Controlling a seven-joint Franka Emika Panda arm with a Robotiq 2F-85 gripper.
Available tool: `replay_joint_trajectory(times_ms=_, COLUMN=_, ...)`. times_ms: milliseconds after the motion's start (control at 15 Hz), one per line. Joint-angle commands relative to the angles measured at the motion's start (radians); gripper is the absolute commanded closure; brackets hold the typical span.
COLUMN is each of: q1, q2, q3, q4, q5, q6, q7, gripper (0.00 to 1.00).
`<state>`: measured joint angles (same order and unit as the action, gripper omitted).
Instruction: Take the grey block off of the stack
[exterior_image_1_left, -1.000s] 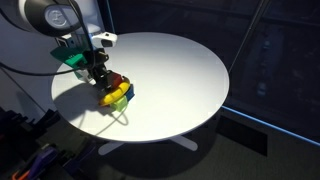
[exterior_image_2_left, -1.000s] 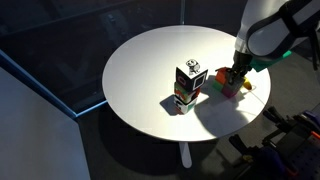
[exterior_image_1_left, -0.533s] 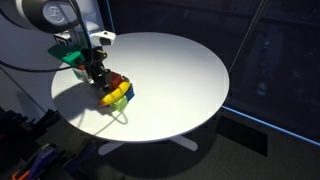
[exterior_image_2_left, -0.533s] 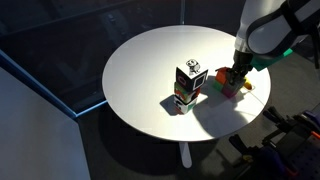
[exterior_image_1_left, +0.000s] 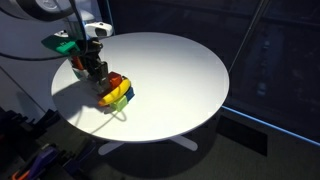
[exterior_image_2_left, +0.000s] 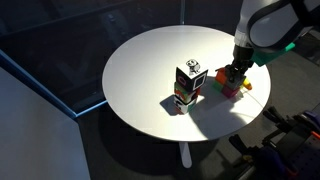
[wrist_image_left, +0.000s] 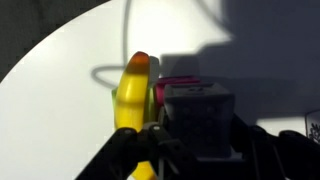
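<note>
The arm has lifted a little since half a second ago: its wrist and the green part on it sit higher above the stack than before, while the stack and the desk look unchanged.

In the wrist view the jaws are closed on the grey block. A dark finger stands against each side of it, with no gap showing. The grey block sits directly over the stack, just beside the long yellow toy banana, with a strip of pink-red block showing behind its top edge. Whether it is clear of the stack or touching it cannot be told from any view.

In both exterior views the jaws point straight down onto the stack, which lies near the desk's rim on the arm's side. The yellow toy banana curves along the stack's outer side, and a bit of blue shows at its end. A taller tower of printed blocks stands apart from the stack, toward the middle of the desk.
</note>
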<state>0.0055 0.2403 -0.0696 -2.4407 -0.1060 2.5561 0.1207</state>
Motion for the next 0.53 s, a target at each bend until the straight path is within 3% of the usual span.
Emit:
replay_joint_trajectory(times_ms=0, q1=0.018, q2=-0.043, q3=0.008, q4=-0.030, q5=-0.005, q6=-0.007, q7=0.041, gripper=0.70)
replay_joint_trajectory(times_ms=467, q1=0.064, q2=-0.020, q3=0.019, q4=-0.046, q5=-0.013, q6=0.029, q7=0.110, gripper=0.70)
